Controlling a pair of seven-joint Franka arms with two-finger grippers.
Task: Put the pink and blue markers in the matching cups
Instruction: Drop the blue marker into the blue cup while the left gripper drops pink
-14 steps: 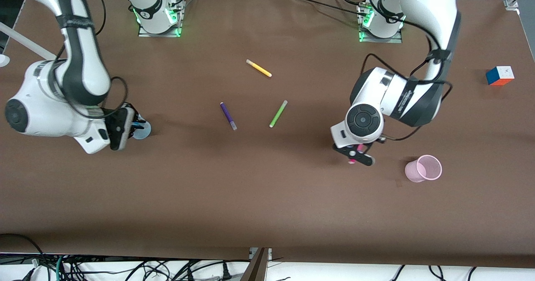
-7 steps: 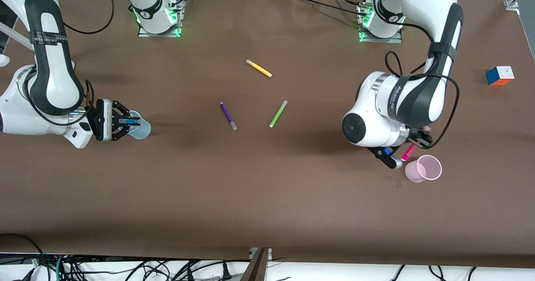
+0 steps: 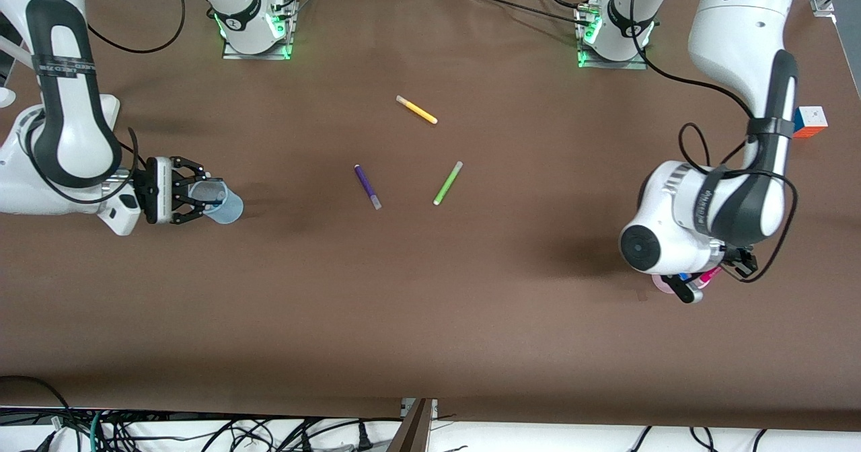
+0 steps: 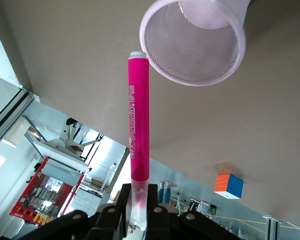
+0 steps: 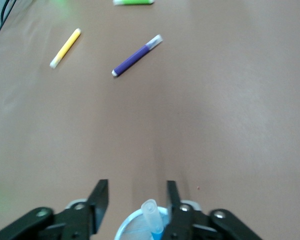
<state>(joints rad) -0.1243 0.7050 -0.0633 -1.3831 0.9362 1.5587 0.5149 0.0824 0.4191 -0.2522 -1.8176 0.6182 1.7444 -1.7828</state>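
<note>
Left gripper point(image 3: 694, 286) clamped on pale cap end of pink marker point(image 4: 139, 119), held over pink cup point(image 4: 200, 47) at left arm's end of table; marker tip beside cup rim, outside it. Right gripper point(image 3: 202, 198) spread wide around blue cup point(image 3: 225, 204) at right arm's end. Blue marker point(image 5: 153, 218) seen standing in blue cup, cap up, between parted fingers point(image 5: 98, 198). Purple pen point(image 3: 368, 186), green pen point(image 3: 448, 183), yellow pen point(image 3: 416, 109) lying mid-table. Colour cube point(image 3: 807, 121) partly hidden by left arm.

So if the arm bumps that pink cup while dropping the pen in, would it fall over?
Probably. The pink cup looks thin, translucent and empty, so likely very light. Its tapered sides suggest a narrow base that could tip or slide easily. The pink marker, clamped in the left gripper, looks longer than the cup, so it may lean on the rim.
</note>
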